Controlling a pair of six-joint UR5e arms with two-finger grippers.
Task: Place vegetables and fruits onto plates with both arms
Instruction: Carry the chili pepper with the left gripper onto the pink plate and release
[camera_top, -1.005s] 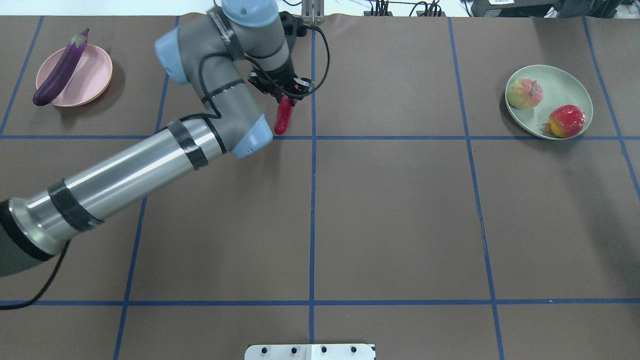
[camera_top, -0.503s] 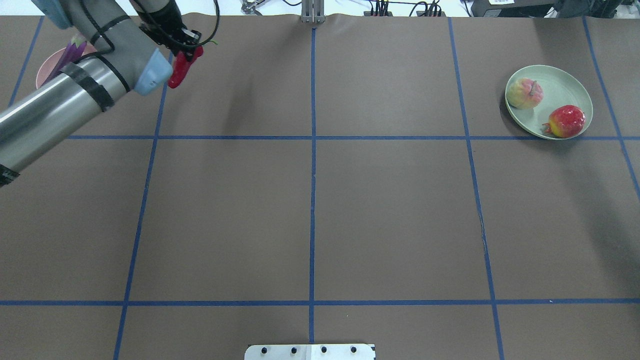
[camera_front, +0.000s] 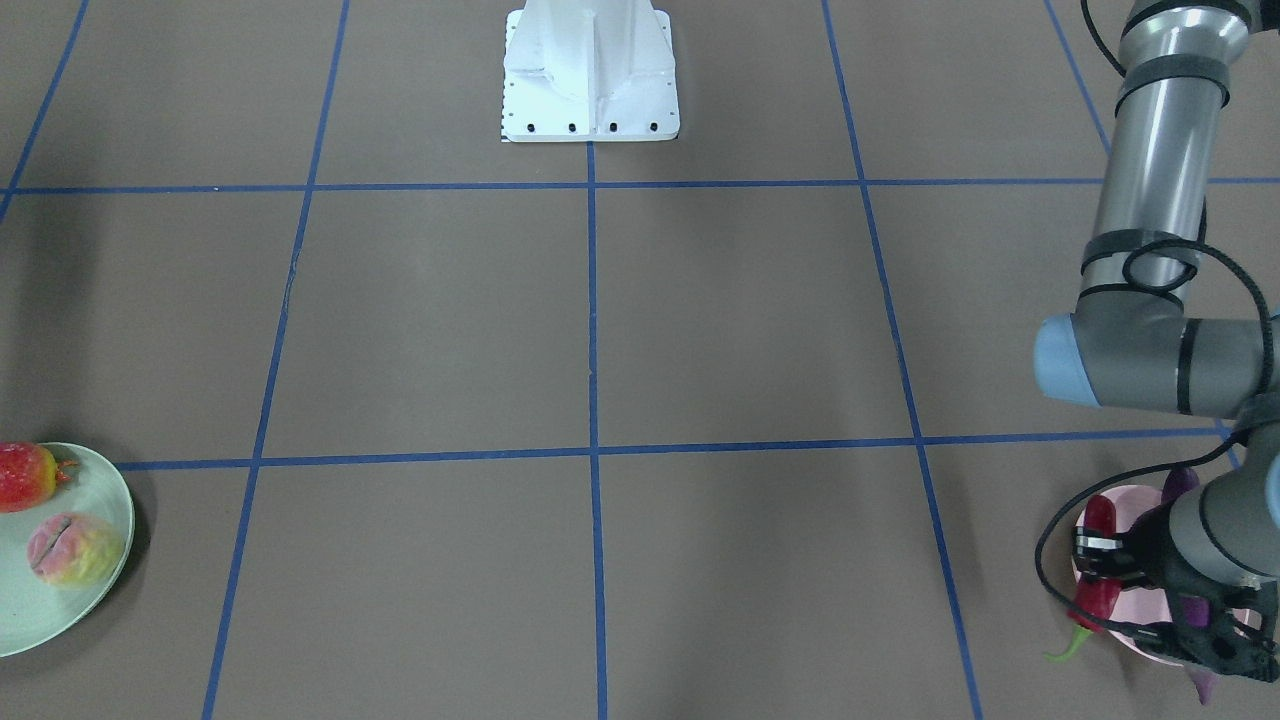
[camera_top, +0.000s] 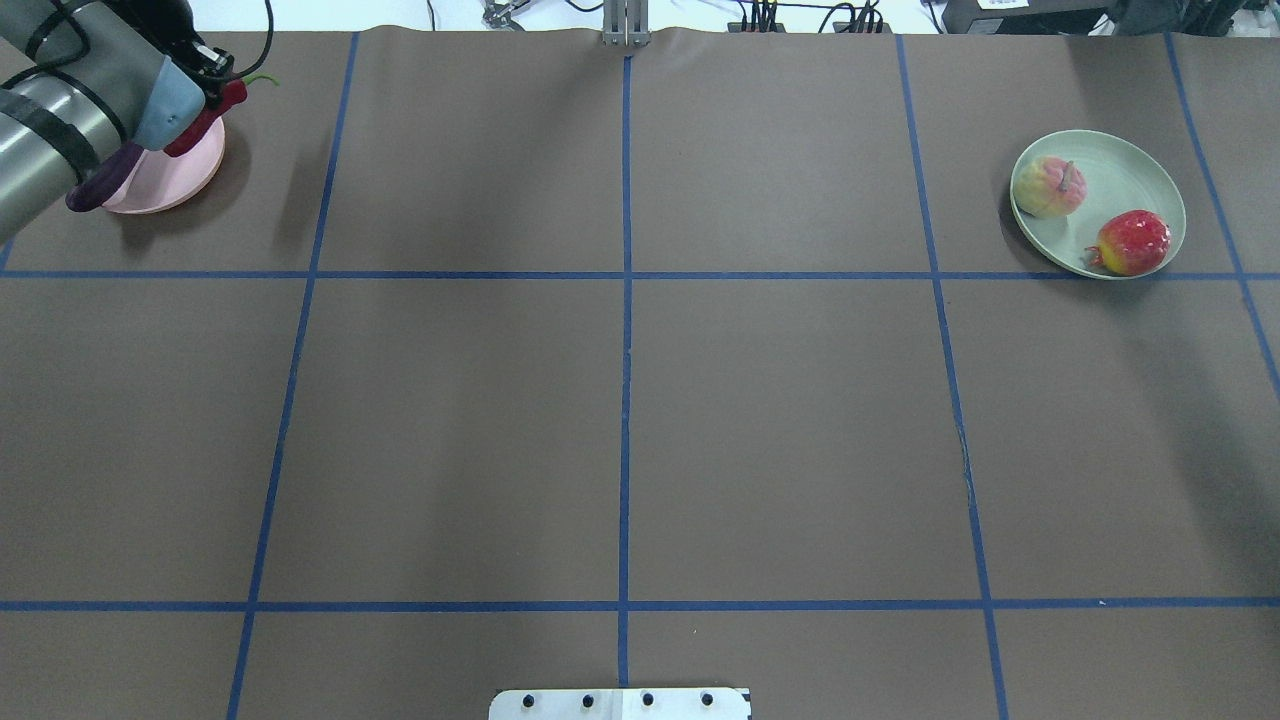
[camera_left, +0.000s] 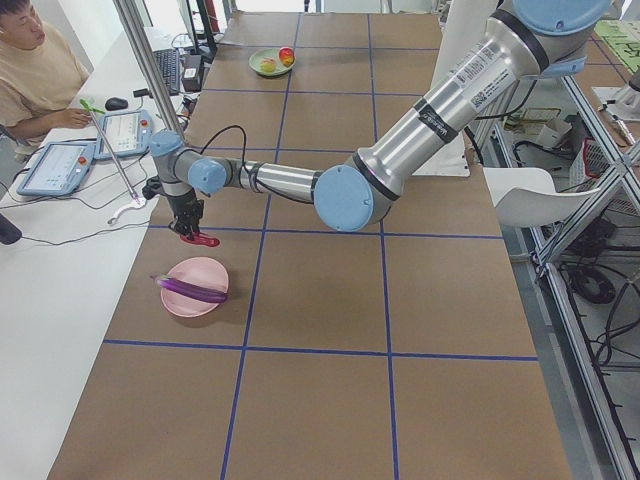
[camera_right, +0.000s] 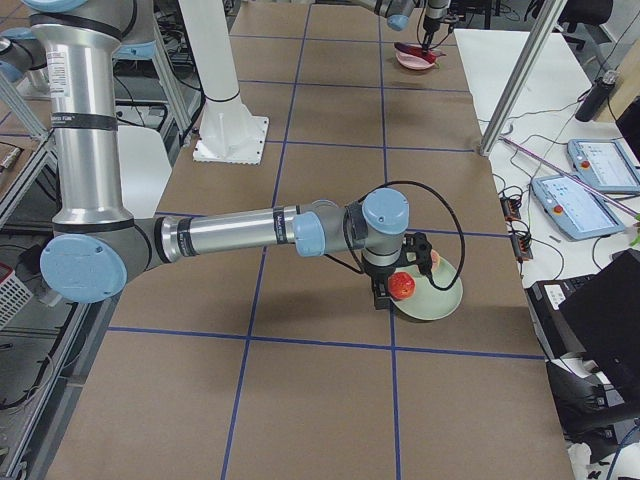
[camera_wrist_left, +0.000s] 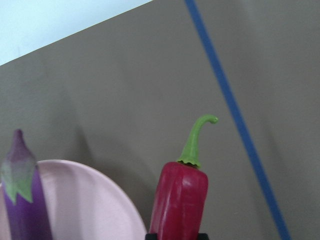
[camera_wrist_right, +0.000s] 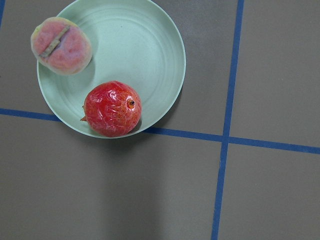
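**Brown tabletop (camera_top: 620, 420), chili pepper (camera_wrist_left: 179, 200) held at the edge of the pink plate (camera_top: 190, 172)**

Wide table covered in brown paper, divided into large squares by blue tape lines (camera_top: 624, 300). White pedestal base (camera_front: 590, 80) bolted at the robot's side.

At the far corner on the robot's left: pale pink plate carrying a long glossy purple eggplant (camera_left: 190, 290), laid across it with the blunt end jutting past the rim. Stretched out over that corner, the left arm (camera_left: 420, 130), with the left gripper (camera_front: 1100, 548) clamped tight around the dark red chili pepper. Chili lifted clear of the table, hanging just beside the plate's rim, curled green stem pointing away from the robot. Apart from both plate and eggplant in the wrist view.

At the far corner on the robot's right: pale mint green plate (camera_wrist_right: 145, 50) holding both fruits, set apart from each other. Fuzzy pink-and-yellow peach (camera_wrist_right: 61, 45) toward one side, bumpy red-orange fruit (camera_wrist_right: 112, 108) against the rim nearer the robot. Held high over the table, short of this plate, the right arm (camera_right: 230, 235), with the right gripper (camera_right: 383, 297) well above and away from the red fruit. Fingers out of sight in the wrist view; gripper wide open.

Seated operator (camera_left: 30, 60) at a side bench.
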